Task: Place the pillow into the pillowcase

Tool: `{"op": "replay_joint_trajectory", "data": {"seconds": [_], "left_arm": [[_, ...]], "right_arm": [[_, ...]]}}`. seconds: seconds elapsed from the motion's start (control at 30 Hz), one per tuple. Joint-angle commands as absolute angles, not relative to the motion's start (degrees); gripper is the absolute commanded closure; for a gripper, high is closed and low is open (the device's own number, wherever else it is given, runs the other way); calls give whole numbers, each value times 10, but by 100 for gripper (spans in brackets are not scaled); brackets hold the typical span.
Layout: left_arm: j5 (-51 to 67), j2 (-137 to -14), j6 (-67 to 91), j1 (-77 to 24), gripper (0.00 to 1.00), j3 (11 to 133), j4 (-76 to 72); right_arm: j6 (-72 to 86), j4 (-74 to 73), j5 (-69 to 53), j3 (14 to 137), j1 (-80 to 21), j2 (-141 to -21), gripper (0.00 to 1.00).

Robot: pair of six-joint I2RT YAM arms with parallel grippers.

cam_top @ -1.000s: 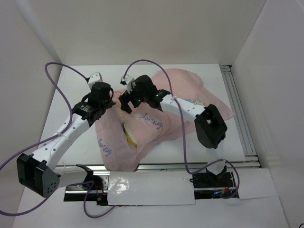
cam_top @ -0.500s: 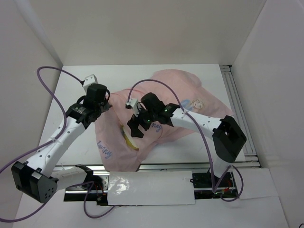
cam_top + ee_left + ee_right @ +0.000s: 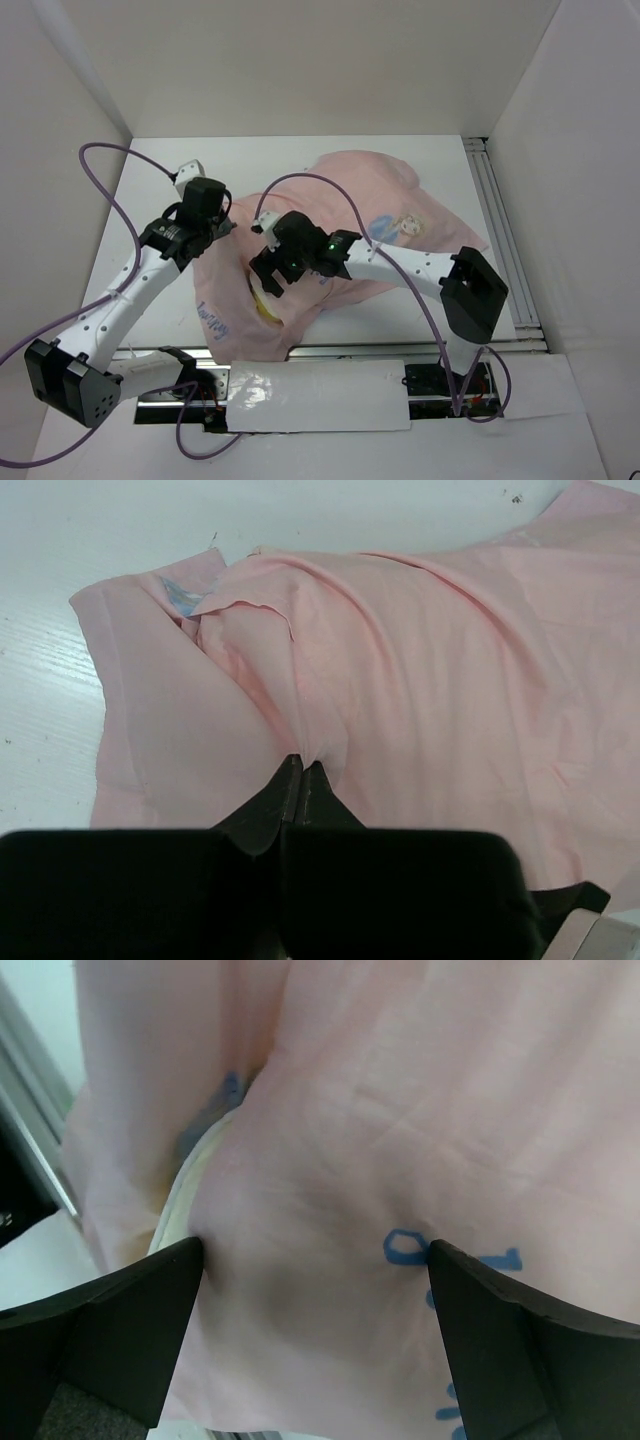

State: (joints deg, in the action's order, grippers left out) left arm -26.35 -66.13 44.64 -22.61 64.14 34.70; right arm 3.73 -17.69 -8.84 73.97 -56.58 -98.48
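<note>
Top external view showed the pillowcase [image 3: 350, 195] lying pink side up across the middle of the white table [image 3: 150, 190], its bulk spread toward 2 o'clock. A pale cartoon figure [image 3: 404, 222] was visible at its 3 o'clock side, and blue lettering [image 3: 213, 318] showed through the cloth near its 7 o'clock corner. The pillow [image 3: 263, 306] appeared only as a thin yellow sliver toward the cloth's 8 o'clock side, tucked under the pink fabric with the rest of it covered. Both arms reached over the near half of the cloth, the left at its 9 o'clock edge and the right just above the yellow sliver. In the left wrist view the left gripper [image 3: 302, 770] had its jaws pinched tight together on a raised fold of pink fabric, which ran away from them as a ridge toward 12 o'clock. In the right wrist view the right gripper [image 3: 315, 1260] had its jaws spread wide, one finger on each side of a rounded bulge of pink cloth. A cream edge of the pillow peeked out from under the fabric at 9 o'clock, beside the left-hand finger.
</note>
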Motion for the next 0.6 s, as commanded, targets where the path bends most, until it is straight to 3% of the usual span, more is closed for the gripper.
{"op": "replay_joint_trajectory", "data": {"seconds": [0.0,0.2,0.43,0.57], "left_arm": [[-287,-640,468,-222,100,640,311],[-287,-635,480,-222,100,640,328],[-286,-589,496,-222,100,623,347],[-328,-570,524,-222,100,618,372]], "right_arm": [[77,-202,42,767,-612,-961,0],[92,-203,128,762,-690,-961,0],[134,-216,228,745,-695,-994,0],[120,-229,246,765,-679,-1047,10]]}}
